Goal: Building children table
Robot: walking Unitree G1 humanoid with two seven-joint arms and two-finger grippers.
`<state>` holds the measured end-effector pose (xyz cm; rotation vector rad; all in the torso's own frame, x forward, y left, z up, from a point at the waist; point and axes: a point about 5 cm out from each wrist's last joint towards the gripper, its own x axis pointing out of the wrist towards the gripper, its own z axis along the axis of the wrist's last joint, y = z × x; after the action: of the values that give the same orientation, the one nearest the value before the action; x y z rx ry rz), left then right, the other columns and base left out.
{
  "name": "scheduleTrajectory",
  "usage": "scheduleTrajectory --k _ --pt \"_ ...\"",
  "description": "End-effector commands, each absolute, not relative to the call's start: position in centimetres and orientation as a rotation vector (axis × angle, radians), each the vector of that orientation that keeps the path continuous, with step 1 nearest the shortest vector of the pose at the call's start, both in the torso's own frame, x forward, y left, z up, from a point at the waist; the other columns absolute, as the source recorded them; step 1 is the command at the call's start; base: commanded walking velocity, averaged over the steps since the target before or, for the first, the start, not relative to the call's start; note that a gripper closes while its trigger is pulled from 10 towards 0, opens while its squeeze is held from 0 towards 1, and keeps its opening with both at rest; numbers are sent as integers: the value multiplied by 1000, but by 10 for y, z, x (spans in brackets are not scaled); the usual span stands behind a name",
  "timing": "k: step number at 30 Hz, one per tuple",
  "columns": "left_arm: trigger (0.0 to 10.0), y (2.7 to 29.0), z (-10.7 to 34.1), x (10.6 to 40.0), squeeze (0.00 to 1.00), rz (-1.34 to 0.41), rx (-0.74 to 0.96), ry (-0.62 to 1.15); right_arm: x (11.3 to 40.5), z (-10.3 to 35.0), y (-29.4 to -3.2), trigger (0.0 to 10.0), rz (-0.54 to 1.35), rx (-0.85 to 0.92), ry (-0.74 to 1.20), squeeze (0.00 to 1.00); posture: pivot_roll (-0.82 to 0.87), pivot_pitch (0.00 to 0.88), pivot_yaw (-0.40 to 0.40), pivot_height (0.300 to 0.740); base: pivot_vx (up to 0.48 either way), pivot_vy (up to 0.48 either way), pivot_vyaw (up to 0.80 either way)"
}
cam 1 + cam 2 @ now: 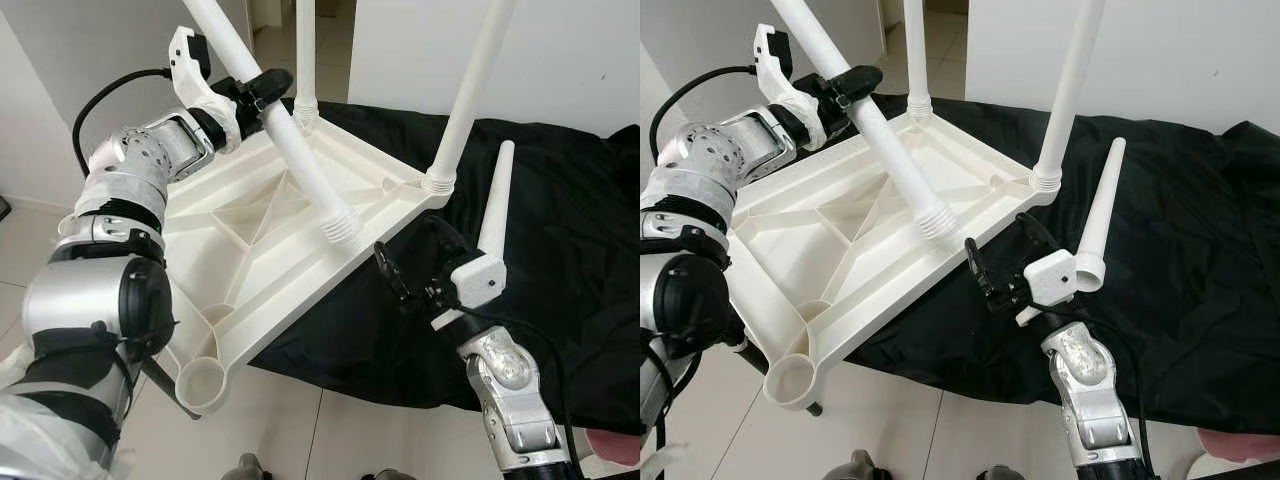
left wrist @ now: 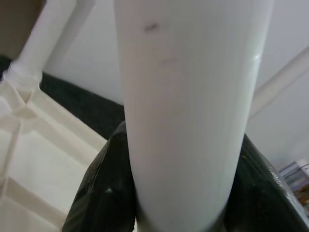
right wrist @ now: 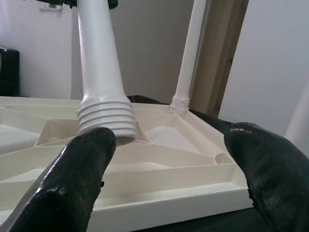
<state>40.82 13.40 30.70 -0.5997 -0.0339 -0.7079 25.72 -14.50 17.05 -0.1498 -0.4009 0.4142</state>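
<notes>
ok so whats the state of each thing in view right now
tabletop: upside down, tilted, partly on the black cloth
two legs: screwed into corner sockets, upright
third leg: in the left gripper, threaded end free
fourth leg: loose on the cloth
near corner socket: empty
right gripper: open, empty

Domestic interior, indicated by pale floor tiles (image 1: 290, 430) and plain white walls (image 1: 560, 50). A black cloth (image 1: 560, 260) covers a low surface standing on the tiles, and a doorway (image 1: 285, 30) opens behind the cloth.
</notes>
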Motion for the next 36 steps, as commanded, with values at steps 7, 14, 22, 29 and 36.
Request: scheduleTrajectory --k 7,14,22,29,36 --pt "10000 118 315 402 0 -718 -445 -144 277 182 -140 10000 425 -194 -312 0 -77 0 12 740 0 0 0" --pt "10000 105 311 397 0 -689 -345 -212 288 192 -131 10000 449 -195 -279 0 -78 0 13 740 0 0 0" --pt "10000 78 312 381 0 -738 -234 -310 301 195 -111 10000 512 -167 -222 0 -65 0 17 740 0 0 0" --pt "10000 51 317 364 0 -801 -157 -368 316 195 -93 10000 524 -212 -176 0 -48 0 15 740 0 0 0" --pt "10000 37 320 351 0 -836 -120 -408 336 201 -88 10000 435 -294 -166 0 -28 0 11 740 0 0 0"
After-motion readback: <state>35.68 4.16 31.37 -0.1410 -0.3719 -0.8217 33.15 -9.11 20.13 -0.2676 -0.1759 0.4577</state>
